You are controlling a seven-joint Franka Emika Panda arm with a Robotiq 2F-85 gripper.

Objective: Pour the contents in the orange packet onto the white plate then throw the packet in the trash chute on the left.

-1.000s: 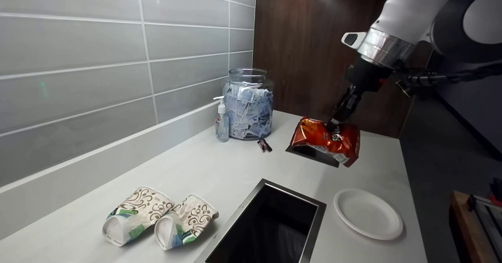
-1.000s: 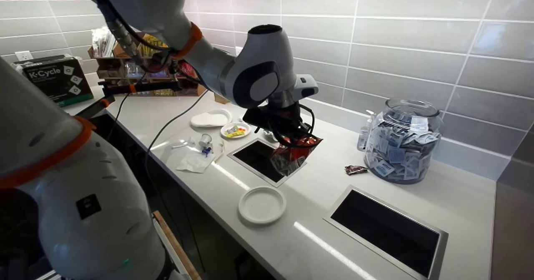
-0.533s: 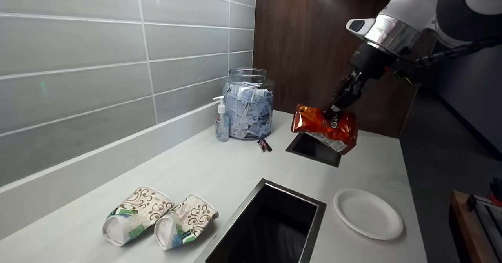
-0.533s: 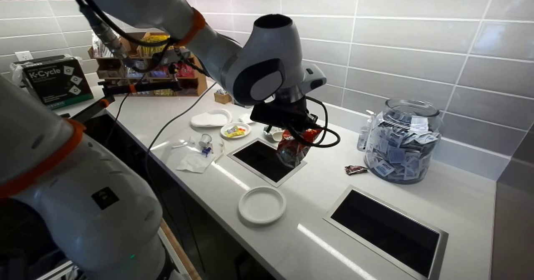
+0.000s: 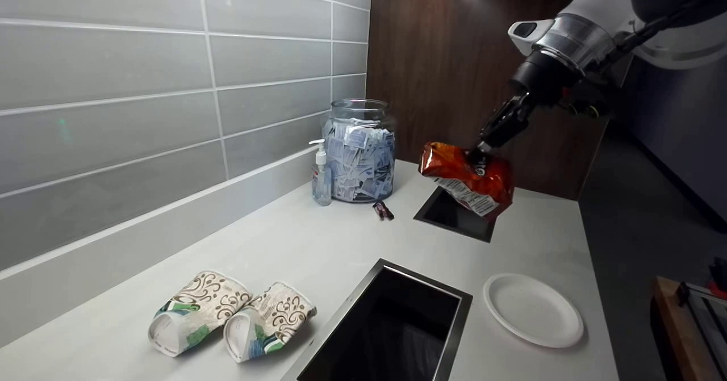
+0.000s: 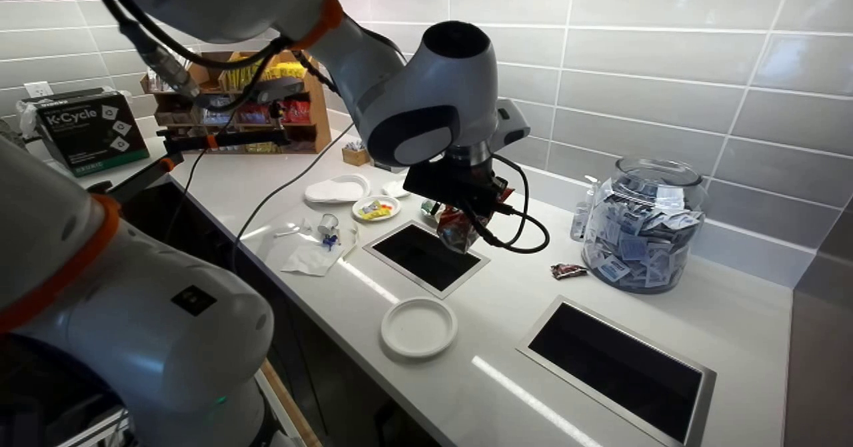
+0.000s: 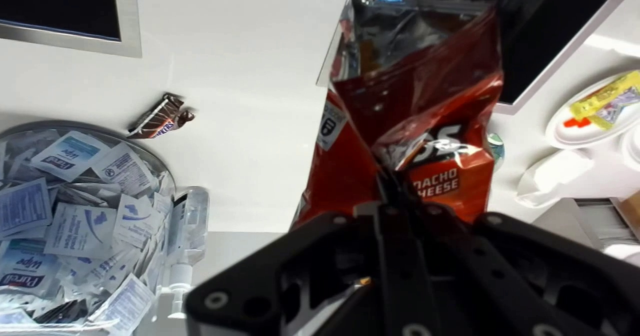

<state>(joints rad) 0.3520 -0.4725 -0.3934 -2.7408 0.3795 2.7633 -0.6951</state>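
My gripper is shut on the middle of the orange packet, which hangs in the air with its front creased. In an exterior view the packet slants, its white label side turned down; the gripper pinches it from above. Arm and cables partly cover the packet in an exterior view. A silvery end shows in the wrist view; the contents cannot be made out. The bare white plate lies on the counter, apart from the packet. Of two dark framed openings, one trash chute lies beneath the packet.
The second framed opening lies nearer the big jar of wipes. A pump bottle touches or nearly touches that jar; a candy wrapper lies close by. Two crushed paper cups and a small plate of sweets rest on the counter.
Gripper and packet have risen in an exterior view, with the packet tilting so more of its label side shows. The grip holds. The plate has not moved.
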